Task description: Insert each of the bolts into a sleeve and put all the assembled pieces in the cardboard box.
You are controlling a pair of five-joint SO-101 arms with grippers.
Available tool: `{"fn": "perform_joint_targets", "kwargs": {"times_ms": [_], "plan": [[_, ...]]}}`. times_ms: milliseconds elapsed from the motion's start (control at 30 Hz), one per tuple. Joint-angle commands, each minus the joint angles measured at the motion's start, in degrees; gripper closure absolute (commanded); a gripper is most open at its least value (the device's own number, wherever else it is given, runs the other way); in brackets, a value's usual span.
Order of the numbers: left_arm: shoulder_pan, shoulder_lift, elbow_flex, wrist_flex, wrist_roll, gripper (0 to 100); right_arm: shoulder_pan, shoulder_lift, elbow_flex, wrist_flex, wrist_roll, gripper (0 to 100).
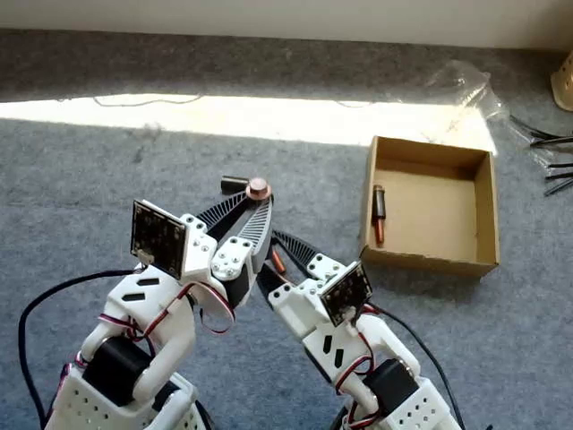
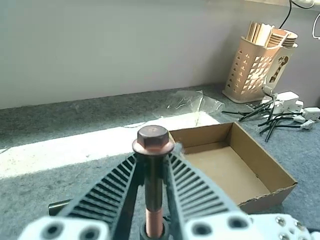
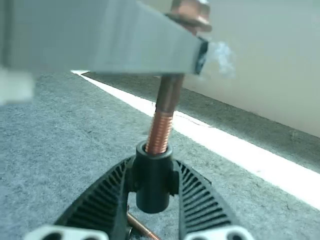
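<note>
Bolt (image 2: 153,142) in sleeve (image 3: 151,175); loose sleeve (image 1: 235,183) nearby

Copper bolt (image 2: 153,186), flanged hex head up, upright, clamped in left gripper (image 2: 153,157). Its threaded end sits in the mouth of a black sleeve (image 3: 151,176), itself upright and pinched by right gripper (image 3: 151,170). Second sleeve (image 1: 234,183) lies on its side on the carpet just beyond the bolt head. Loose bolt (image 1: 277,262) lies on the carpet beneath the held pair. Cardboard box (image 1: 430,261), shallow, open-topped, sits to the right. Inside, one assembled piece (image 1: 379,213) lies along the left wall.
</note>
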Motion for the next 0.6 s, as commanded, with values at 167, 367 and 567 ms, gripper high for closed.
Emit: {"fn": "perform_joint_targets", "kwargs": {"times_ms": [167, 367, 567], "plan": [[0.6, -1.0, 0.9, -0.2, 0.4, 99, -0.5, -0.7, 5.9, 0.7, -2.6, 99.5], [0.6, -1.0, 1.0, 0.0, 0.7, 99, -0.5, -0.7, 6.0, 0.7, -2.7, 99.5], [0.6, -3.3, 4.5, 0.0, 0.8, 99, -0.5, -0.7, 6.0, 0.7, -2.8, 99.5]]}}
